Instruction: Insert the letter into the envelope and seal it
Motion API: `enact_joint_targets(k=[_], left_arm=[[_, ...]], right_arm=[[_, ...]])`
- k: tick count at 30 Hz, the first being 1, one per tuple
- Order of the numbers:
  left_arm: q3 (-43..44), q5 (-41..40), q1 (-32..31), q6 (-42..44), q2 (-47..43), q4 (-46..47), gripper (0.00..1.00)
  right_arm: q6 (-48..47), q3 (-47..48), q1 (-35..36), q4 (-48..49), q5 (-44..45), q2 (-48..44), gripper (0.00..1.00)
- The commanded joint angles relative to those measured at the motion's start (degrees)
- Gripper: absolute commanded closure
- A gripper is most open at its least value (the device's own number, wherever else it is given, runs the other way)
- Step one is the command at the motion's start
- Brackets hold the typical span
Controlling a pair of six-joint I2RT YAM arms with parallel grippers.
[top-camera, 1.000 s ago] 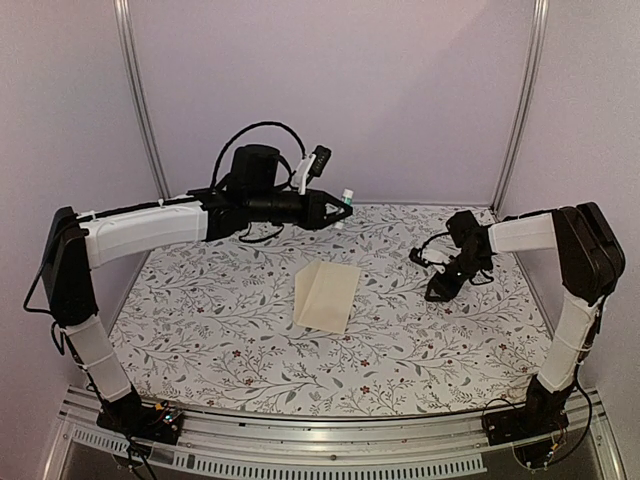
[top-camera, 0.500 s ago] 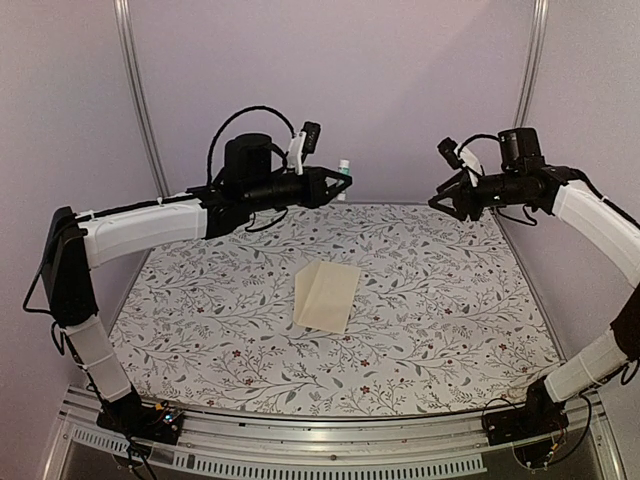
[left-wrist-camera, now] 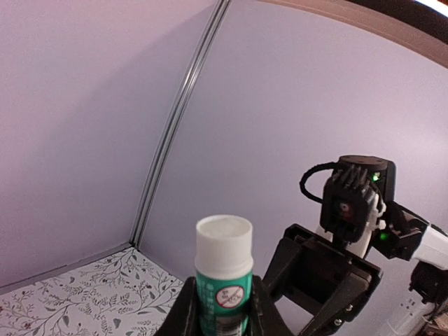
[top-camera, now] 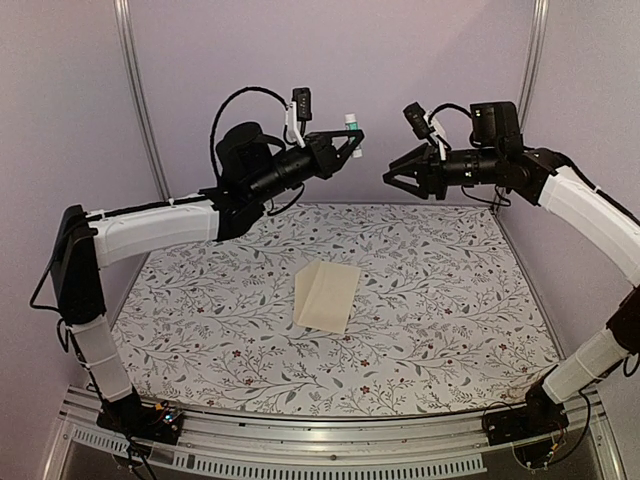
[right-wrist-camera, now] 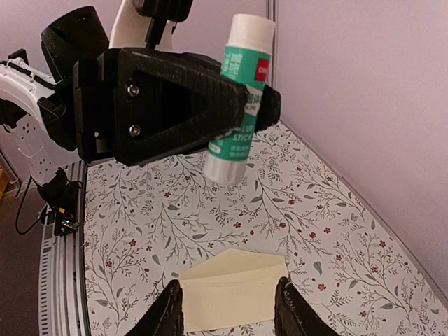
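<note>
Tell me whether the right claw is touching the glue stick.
Apart. The top external view shows a clear gap between the right claw and the glue stick.

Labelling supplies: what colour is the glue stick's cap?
White cap; best seen in the right wrist view.

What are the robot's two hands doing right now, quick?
Left gripper: closed, holding the glue stick.
Right gripper: open, holding nothing.

- We see a table [top-camera: 200, 310] with a white top printed all over with leafy sprigs and small red flowers.
- Near its middle we see the cream envelope [top-camera: 326, 295], lying flat.
</note>
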Motion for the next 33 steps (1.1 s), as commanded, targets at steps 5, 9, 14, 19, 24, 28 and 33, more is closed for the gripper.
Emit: enact_joint_targets(k=[5,9,14,19,24,28,33], left_arm=[[2.6,7.9,-1.5,-3.2,3.3,6.1,0.98],[2.7,9.2,-1.8,-3.3,3.6,6.2,0.98],[3.2,10.3,-2.0,-3.8,4.1,6.3,0.98],[3.7,11.1,-2.2,-3.8,4.6,6.1,0.98],[4.3,11.7,-2.2,-3.4,4.9,5.3,0.97],[4.6,11.4,-2.1,-2.4,4.6,3.4,0.80],[4.4,11.3,-1.4,-1.2,3.2,0.2,0.70]], right_arm=[[5.3,5.2,3.0,5.7,-4.3,4.1,0.56],[6.7,5.7,3.6,6.8,-4.5,4.7,0.56],[7.8,5.1,3.6,7.4,-5.6,5.1,0.57],[8.7,5.1,3.6,8.2,-6.1,5.2,0.66],[9.5,4.7,3.6,8.6,-7.4,5.3,0.85],[9.7,3.9,3.6,8.3,-7.9,5.2,0.99],[5.6,2.9,3.6,5.8,-6.4,4.4,1.00]])
